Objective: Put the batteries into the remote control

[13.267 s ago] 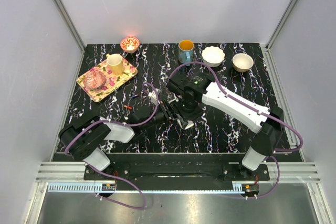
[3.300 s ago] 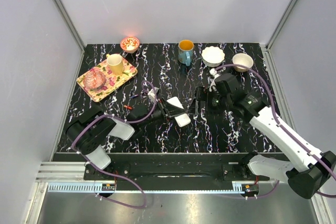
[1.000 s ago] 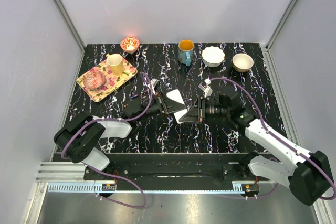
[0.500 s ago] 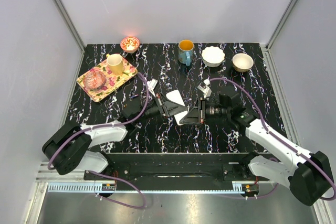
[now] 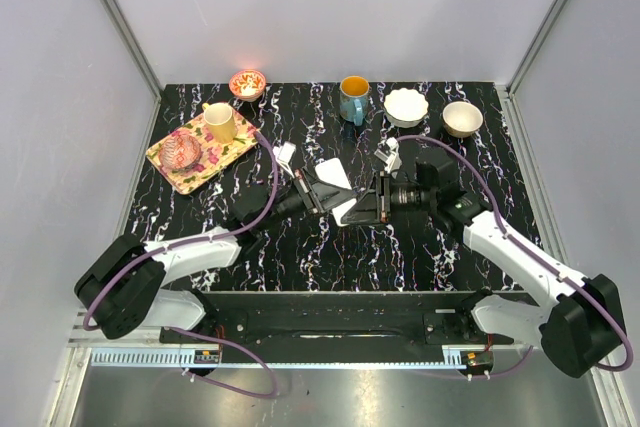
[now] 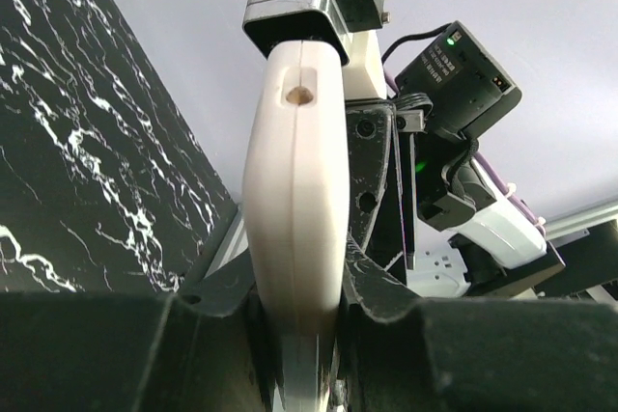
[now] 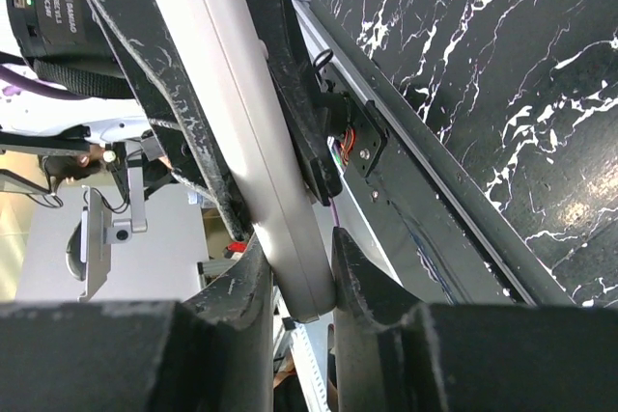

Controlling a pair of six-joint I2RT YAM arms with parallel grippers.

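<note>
Your left fingers (image 6: 210, 298) are clamped on the remote control (image 5: 334, 175), which you're holding on edge above the middle of the desk (image 5: 330, 259). Your right fingers (image 7: 237, 285) meet it from the opposite side, closed against both faces of its rounded end. The left wrist camera shows its narrow white edge with a small hole. Along the desk's far edge stand a blue mug (image 5: 353, 97) and two bowls, one white (image 5: 406, 107) and one cream (image 5: 462, 118). A flowered tray (image 5: 216, 158) lies near the far-left corner.
</note>
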